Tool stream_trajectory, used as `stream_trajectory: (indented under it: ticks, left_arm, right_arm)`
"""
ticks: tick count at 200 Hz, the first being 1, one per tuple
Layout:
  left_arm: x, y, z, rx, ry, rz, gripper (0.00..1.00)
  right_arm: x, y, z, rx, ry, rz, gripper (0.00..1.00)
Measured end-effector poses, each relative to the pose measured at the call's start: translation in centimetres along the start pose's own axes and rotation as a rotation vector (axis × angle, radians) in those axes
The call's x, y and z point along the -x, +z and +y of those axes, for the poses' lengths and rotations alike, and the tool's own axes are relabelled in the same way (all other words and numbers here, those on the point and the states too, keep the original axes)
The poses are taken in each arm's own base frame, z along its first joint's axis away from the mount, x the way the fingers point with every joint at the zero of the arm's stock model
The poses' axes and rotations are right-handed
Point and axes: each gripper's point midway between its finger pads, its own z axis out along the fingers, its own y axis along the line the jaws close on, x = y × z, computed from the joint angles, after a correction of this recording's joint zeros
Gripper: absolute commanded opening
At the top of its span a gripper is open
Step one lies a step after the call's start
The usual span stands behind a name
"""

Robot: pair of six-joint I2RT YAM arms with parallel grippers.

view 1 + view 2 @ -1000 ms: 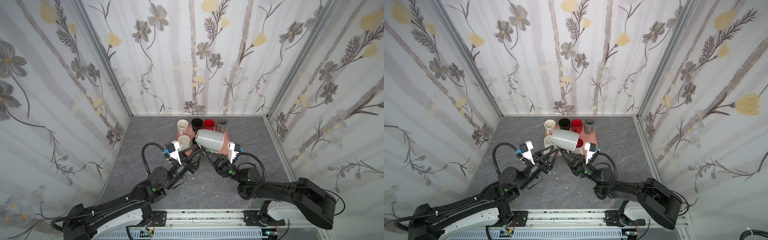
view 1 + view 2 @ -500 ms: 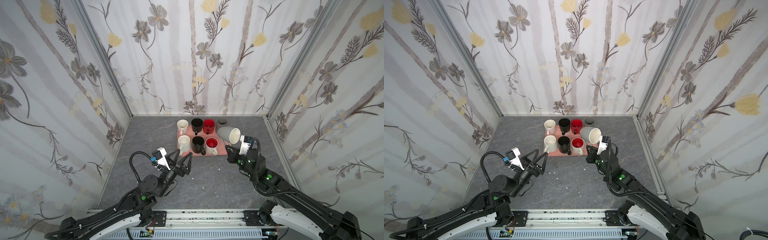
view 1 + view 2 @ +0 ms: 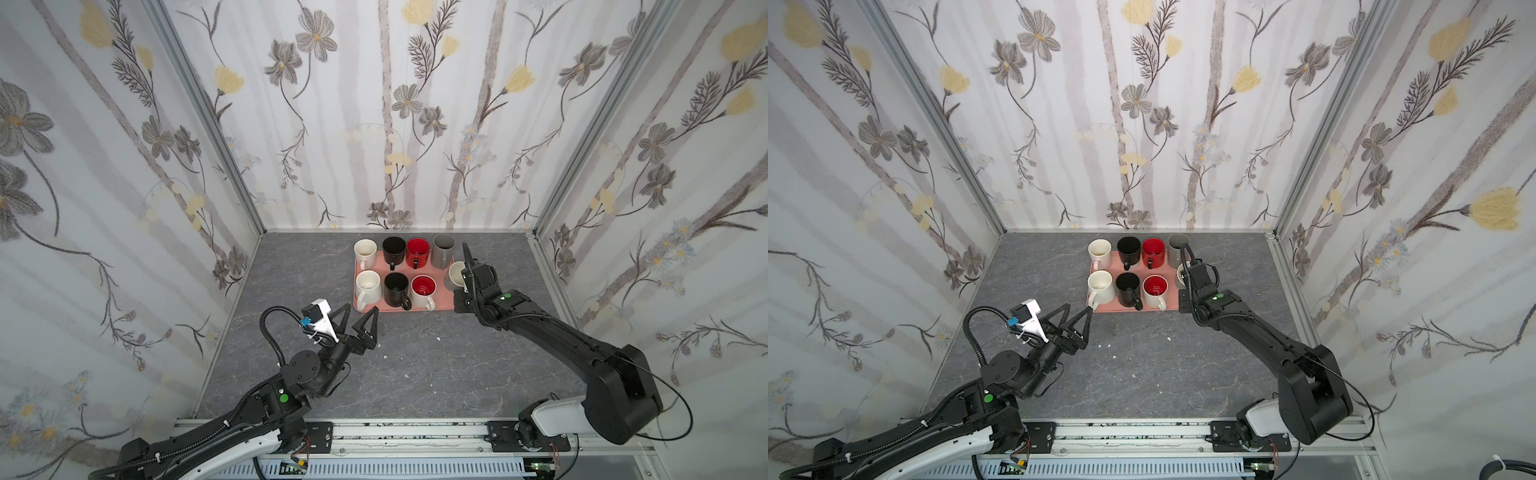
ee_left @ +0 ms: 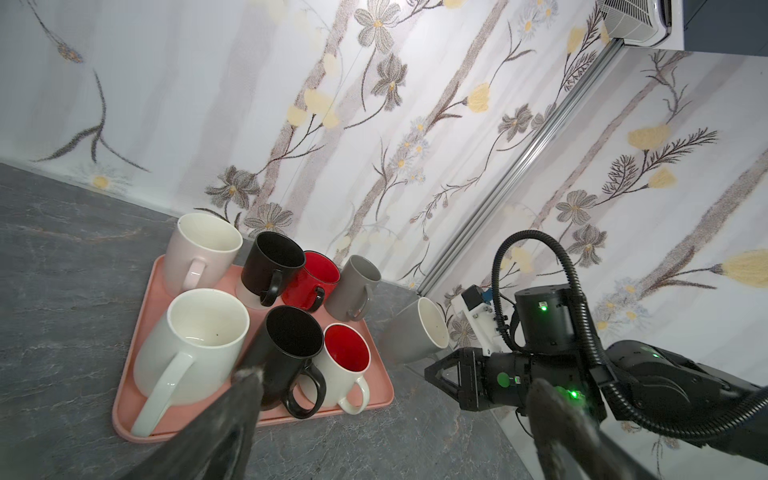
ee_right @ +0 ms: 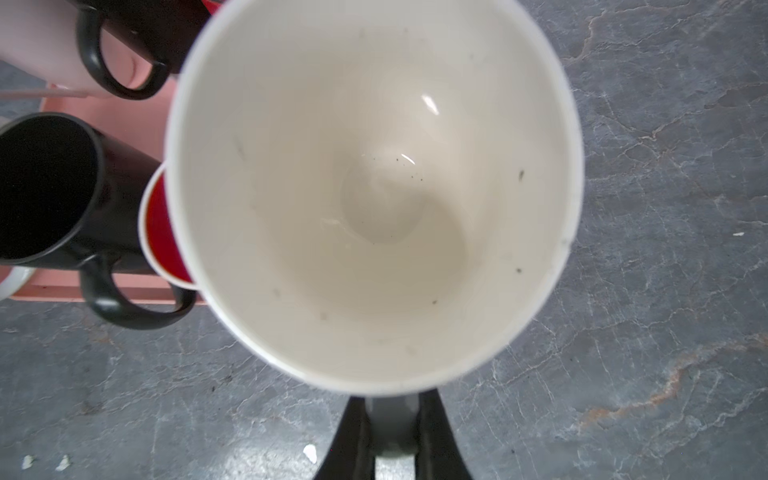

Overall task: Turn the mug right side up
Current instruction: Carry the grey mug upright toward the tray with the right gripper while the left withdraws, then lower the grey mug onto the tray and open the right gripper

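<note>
Grey mug [image 4: 409,336], cream inside w/ specks, tilted in right gripper [image 5: 392,432].

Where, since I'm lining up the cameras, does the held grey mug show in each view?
Top view: grey mug just right of the pink tray, right of centre.
Top view: same place, only a sliver showing.
Left wrist: mid-picture, tilted, beside the tray.
Right wrist: its cream inside fills the picture.
Shared landmark: the pink tray.
</note>
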Motion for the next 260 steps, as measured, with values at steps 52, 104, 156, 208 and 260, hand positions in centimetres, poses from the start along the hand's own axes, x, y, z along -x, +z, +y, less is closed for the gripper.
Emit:
stream_trajectory:
  ticks: [52,104,156,208,260]
  left_arm:
    - [-0.1,0.0,0.2,0.01,0.005,0.003,1.0]
    - [0.1,-0.1,0.5,0.024,0.005,-0.007,1.0]
    - [0.4,0.1,0.3,0.03,0.01,-0.007,1.0]
    - [1.8,0.5,-0.1,0.061,0.047,-0.022,1.0]
    - [5.1,2.7,5.3,0.334,0.153,-0.124,1.0]
  right_arm:
    - [-2.5,3.0,0.2,-0.011,-0.048,0.109,0.0]
    - [-3.0,3.4,0.2,-0.016,-0.052,0.122,0.09]
    - [-1.7,2.7,0.6,-0.001,-0.045,0.071,0.61]
    - [1.2,-2.6,0.9,0.06,-0.007,-0.107,0.97]
    - [0.5,-7.2,0.6,0.155,0.059,-0.316,1.0]
